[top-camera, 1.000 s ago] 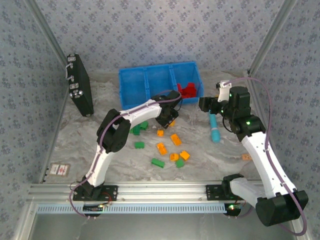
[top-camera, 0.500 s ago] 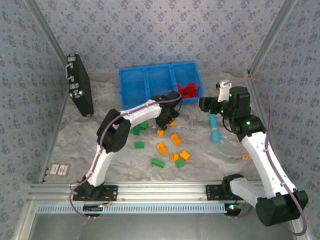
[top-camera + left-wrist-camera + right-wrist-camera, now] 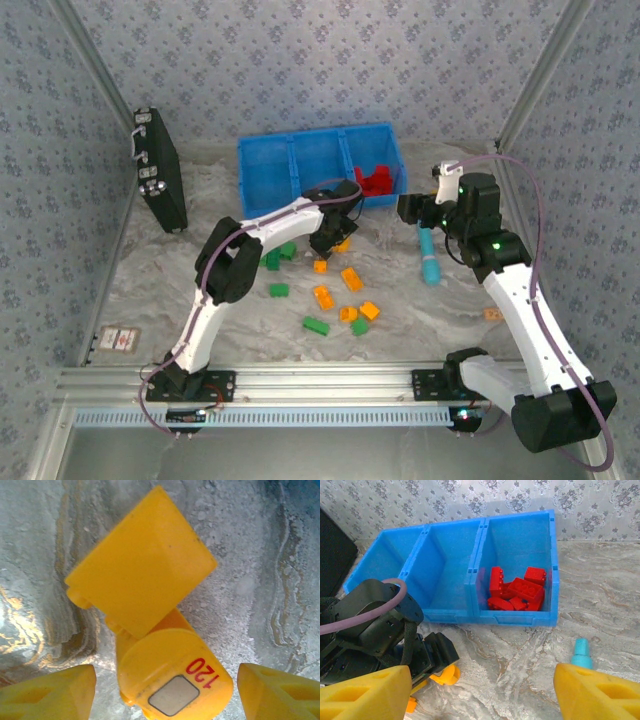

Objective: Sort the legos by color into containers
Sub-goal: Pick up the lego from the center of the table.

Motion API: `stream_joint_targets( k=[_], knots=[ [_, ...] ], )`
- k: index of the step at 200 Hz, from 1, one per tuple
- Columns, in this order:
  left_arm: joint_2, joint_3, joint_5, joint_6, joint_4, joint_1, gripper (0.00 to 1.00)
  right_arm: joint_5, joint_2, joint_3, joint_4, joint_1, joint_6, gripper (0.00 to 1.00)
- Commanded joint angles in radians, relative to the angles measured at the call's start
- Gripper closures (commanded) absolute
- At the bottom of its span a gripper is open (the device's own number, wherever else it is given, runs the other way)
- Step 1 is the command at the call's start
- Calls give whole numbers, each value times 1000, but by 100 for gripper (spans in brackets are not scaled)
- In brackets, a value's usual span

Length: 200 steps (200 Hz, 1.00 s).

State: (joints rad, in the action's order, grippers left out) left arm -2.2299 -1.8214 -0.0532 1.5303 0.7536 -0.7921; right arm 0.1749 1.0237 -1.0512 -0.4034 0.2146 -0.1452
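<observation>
A yellow brick (image 3: pixel 142 587) with a red "120" on its rounded end lies on the marble table. My left gripper (image 3: pixel 165 695) stands open around that end, with a gap on each side. From above, the left gripper (image 3: pixel 335 238) is just in front of the blue bin (image 3: pixel 318 140). Red bricks (image 3: pixel 517 594) fill the bin's right compartment; the other two hold nothing. My right gripper (image 3: pixel 480 692) hangs open with nothing in it, in front of the bin's right end. Several green (image 3: pixel 278 291) and orange (image 3: pixel 352 279) bricks lie loose on the table.
A teal stick (image 3: pixel 429 257) lies right of the loose bricks, below my right gripper (image 3: pixel 415 208). A black case (image 3: pixel 160 168) leans against the left wall. Patterned walls close in the table on three sides.
My left gripper's jaws have spread apart over the yellow brick, and the wrist has barely shifted. The right arm has not moved.
</observation>
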Motion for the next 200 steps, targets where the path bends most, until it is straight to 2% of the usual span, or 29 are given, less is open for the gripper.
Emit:
stream_joint_targets(
  k=[1,39,105,200],
  knots=[
    [-11,-29,-28,1,54,8,25,-18,-1,9,-5,8,-1,23],
    [-24,-28,-29,7,49,13,24,-20,1,7,-6,9,1,23],
    [-45,-35,-8,7,38,16,33,-29,7,13,-6,14,4,23],
    [51,66,10,-29,36,8,55,-51,3,9,-14,16,10,23]
  ],
)
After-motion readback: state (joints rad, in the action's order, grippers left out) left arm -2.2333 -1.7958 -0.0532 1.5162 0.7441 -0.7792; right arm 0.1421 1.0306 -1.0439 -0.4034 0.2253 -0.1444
